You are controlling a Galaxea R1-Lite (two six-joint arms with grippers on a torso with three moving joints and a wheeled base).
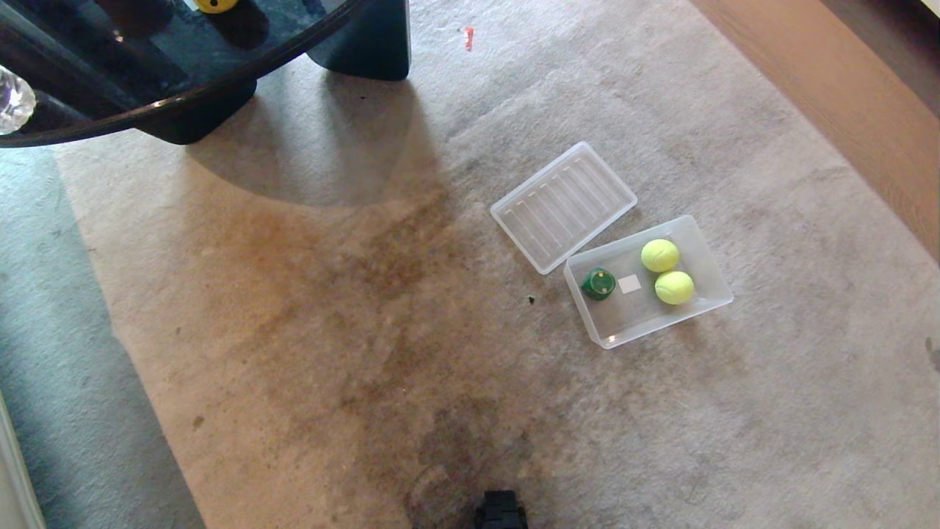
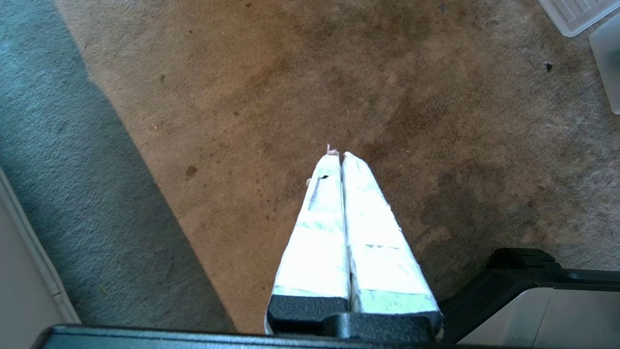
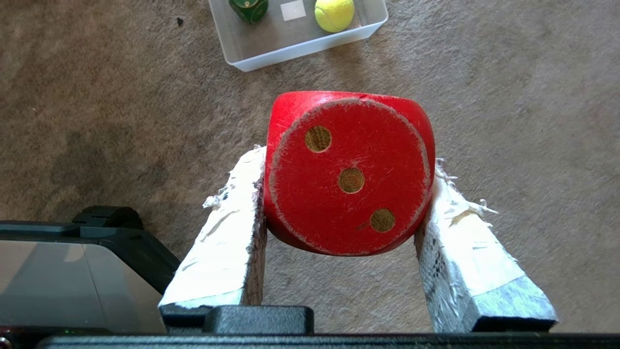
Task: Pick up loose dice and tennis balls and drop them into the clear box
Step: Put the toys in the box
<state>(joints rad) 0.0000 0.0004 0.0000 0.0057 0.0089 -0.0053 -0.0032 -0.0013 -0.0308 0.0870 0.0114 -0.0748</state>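
At about ten o'clock in the head view, a dark glass-topped desk (image 1: 147,81) juts in, with a yellow die (image 1: 215,5) just showing on it at the upper edge. The rest of that view is stained beige carpet (image 1: 330,330), with a blue-grey strip along the nine o'clock side and brown wood floor across the upper right corner.

The left gripper (image 2: 337,154) hangs over bare carpet in its own wrist view, its white taped fingers (image 2: 319,232) pressed together with nothing between them.

Right of centre in the head view, at roughly two o'clock, lies the flat ribbed lid (image 1: 562,206). Just beside its lower corner sits the clear box (image 1: 698,308) on the carpet. Inside the box, the green die (image 1: 599,283) rests at the nine o'clock end, a white sticker (image 1: 630,284) is near the middle, and two tennis balls (image 1: 660,255) sit touching each other toward the three o'clock end.

The right gripper (image 3: 348,160) holds the red die (image 3: 348,172) above the carpet, one taped finger clamped against each side, the three-pip face turned to the wrist camera. In that view the clear box lies beyond the die, at twelve o'clock, well apart from it.
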